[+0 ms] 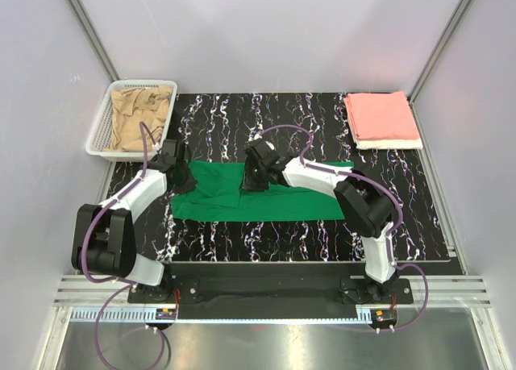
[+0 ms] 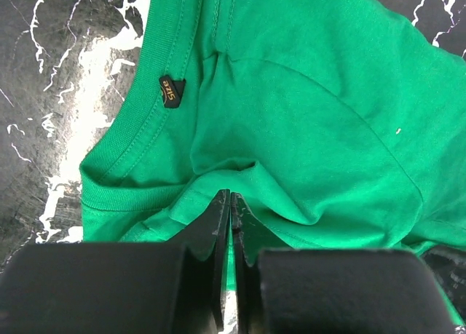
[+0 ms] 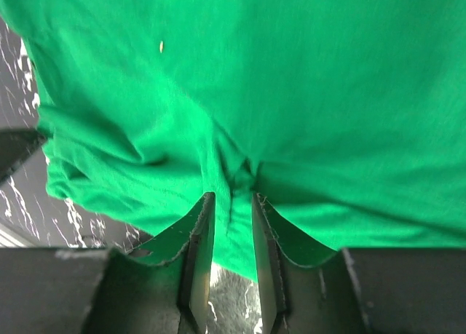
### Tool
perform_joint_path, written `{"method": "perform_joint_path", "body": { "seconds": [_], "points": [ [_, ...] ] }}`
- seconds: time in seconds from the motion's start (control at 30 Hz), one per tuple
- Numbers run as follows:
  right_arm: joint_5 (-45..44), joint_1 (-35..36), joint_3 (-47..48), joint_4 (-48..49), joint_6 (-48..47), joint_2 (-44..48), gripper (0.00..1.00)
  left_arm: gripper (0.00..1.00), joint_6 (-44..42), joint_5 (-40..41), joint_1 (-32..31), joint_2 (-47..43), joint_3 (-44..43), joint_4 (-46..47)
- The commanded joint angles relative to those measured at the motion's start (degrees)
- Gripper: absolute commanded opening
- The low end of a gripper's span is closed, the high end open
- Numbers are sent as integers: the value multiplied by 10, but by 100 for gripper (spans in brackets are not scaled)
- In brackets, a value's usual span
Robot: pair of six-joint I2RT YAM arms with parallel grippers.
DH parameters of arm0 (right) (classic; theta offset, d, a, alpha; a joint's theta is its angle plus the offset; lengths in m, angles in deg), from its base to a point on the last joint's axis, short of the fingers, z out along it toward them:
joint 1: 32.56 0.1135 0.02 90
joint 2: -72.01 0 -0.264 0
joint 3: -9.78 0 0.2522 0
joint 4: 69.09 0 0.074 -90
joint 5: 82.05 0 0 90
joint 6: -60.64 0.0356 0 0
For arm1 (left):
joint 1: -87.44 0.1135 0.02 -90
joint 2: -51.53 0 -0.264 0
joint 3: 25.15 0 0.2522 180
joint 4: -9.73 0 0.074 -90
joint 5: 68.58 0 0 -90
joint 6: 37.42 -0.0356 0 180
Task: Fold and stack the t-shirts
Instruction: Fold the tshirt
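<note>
Green t-shirt (image 1: 274,202) under left pincer (image 2: 230,198)

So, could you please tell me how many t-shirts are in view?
4: green t-shirt spread mid-table, tan t-shirt in the basket, pink t-shirt folded atop white t-shirt at far right. The basket may hide more.

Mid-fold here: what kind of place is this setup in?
Probably a lab test cell rather than a home: bare white panel walls, an aluminium frame holding them, and a black marbled mat as the work surface.
</note>
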Motion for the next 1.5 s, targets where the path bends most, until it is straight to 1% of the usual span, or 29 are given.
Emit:
{"method": "perform_joint_path", "body": {
  "seconds": [0.0,0.03,0.13,0.23,0.3,0.4,0.53,0.73,1.03,1.17,1.37,1.47],
  "points": [
    [-11,18,-12,4,1,36,34,10,-14,-2,3,-17,-17,16],
    [-3,19,-12,6,2,36,34,18,-23,3,3,-18,-19,16],
    [12,27,-12,13,12,30,35,33,-44,-6,5,-15,-24,11],
    [10,35,-19,21,21,31,35,38,-53,-14,12,-34,-4,10],
    [6,39,-25,24,30,35,35,38,-58,-27,28,-44,15,21],
    [0,42,-37,24,56,34,36,37,-61,-71,59,-50,40,33],
    [-18,52,-47,32,87,25,38,38,-68,-91,65,-40,51,51],
    [4,51,-43,56,100,9,37,39,-66,-125,68,2,54,83],
    [10,52,-45,67,117,-1,36,37,-67,-101,68,-4,60,80],
    [6,52,-47,67,122,-8,36,40,-65,-76,67,-20,72,78],
    [4,54,-44,67,124,-16,37,40,-59,-75,67,-13,78,88],
    [-2,53,-44,68,123,-18,35,36,-54,-83,66,-14,84,108]
  ]
}}
